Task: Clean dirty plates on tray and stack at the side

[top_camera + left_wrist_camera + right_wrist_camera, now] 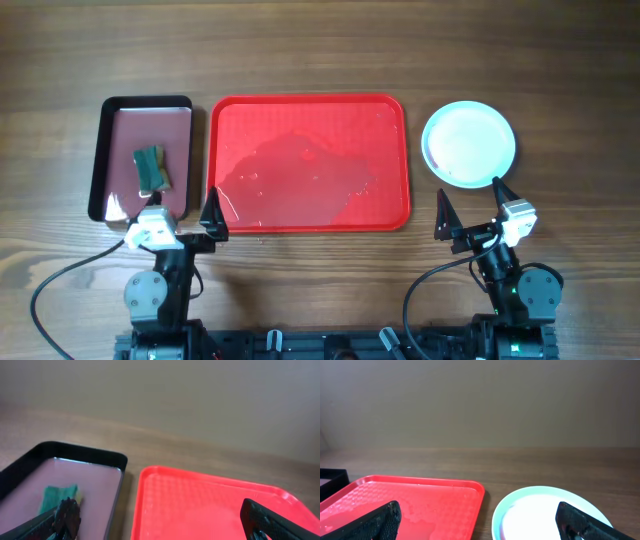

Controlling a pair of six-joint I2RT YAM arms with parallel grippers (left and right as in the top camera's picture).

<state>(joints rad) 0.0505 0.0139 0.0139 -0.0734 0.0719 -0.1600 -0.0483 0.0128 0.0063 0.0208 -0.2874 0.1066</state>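
The red tray [308,162] lies in the middle of the table with wet patches and nothing on it; it also shows in the left wrist view [200,505] and the right wrist view [410,502]. The plates [468,144] sit stacked on the table to the tray's right, a white one on top of a mint-blue one [540,510]. My left gripper [190,222] is open and empty near the tray's front left corner. My right gripper [470,212] is open and empty just in front of the plate stack.
A smaller black-rimmed maroon tray [142,158] lies left of the red tray and holds a green and yellow sponge [151,168], which also shows in the left wrist view [57,497]. The arm bases stand at the table's front edge.
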